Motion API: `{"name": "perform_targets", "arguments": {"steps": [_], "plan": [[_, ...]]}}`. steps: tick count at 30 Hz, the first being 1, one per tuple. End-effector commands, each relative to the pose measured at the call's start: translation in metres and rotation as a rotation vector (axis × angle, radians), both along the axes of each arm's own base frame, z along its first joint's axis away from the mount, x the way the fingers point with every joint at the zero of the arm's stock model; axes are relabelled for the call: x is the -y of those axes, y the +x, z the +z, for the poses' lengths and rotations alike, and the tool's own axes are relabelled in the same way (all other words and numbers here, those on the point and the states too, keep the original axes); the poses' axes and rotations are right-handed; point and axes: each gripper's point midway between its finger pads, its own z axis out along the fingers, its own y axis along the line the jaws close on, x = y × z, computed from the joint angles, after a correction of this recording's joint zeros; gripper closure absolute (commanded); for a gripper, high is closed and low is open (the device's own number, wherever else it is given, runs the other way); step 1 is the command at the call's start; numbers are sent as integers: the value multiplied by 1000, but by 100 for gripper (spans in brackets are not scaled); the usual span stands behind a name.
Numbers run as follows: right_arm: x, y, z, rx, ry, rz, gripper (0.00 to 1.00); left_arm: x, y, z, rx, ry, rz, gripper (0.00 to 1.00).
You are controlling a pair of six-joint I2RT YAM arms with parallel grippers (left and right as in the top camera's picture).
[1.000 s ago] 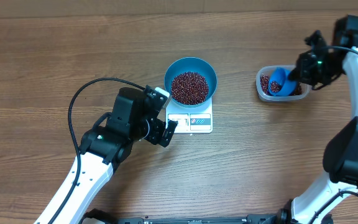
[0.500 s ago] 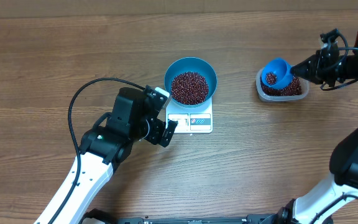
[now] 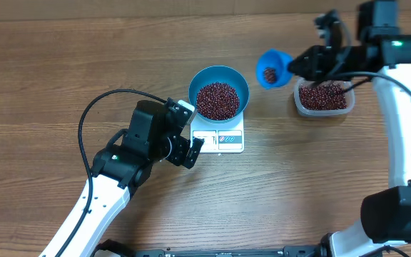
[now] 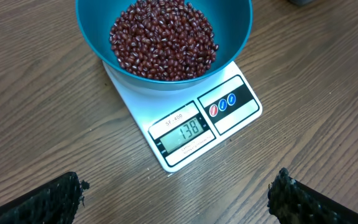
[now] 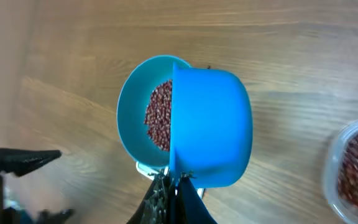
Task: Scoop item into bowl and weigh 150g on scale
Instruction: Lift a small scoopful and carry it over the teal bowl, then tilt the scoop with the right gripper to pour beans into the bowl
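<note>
Surface: wooden table [image 3: 48, 71].
Weighing: blue bowl [image 3: 242, 86] sits on the white scale [image 3: 220, 139], heaped with beans [image 3: 217, 100]; display [image 4: 182, 132] reads 138.
Left arm: left gripper [image 4: 179, 202] spread wide, empty, near the scale's front.
Right arm: right gripper [image 3: 302, 64] clamped on the blue scoop [image 3: 272, 68], which carries a few beans between the bowl and the clear tub [image 3: 298, 101].

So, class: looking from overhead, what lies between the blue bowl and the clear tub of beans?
The small blue scoop, carrying a few beans and held by the right gripper, hangs there, as the overhead view shows.
</note>
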Motion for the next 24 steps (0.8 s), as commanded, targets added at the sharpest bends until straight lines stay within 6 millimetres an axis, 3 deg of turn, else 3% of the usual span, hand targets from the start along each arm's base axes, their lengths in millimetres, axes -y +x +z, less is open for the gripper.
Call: {"name": "perform_targets", "arguments": {"steps": [1, 4, 14, 24], "plan": [[-27, 3, 6, 67, -145, -14, 96, -2, 1, -2, -9, 0, 17, 0], [-47, 4, 1, 114, -269, -11, 96, -2, 1, -2, -9, 0, 17, 1], [-77, 0, 4, 266, -557, -25, 96, -2, 1, -2, -9, 0, 17, 1], [-92, -4, 10, 332, -627, -24, 96, -2, 1, -2, -9, 0, 17, 1]]}}
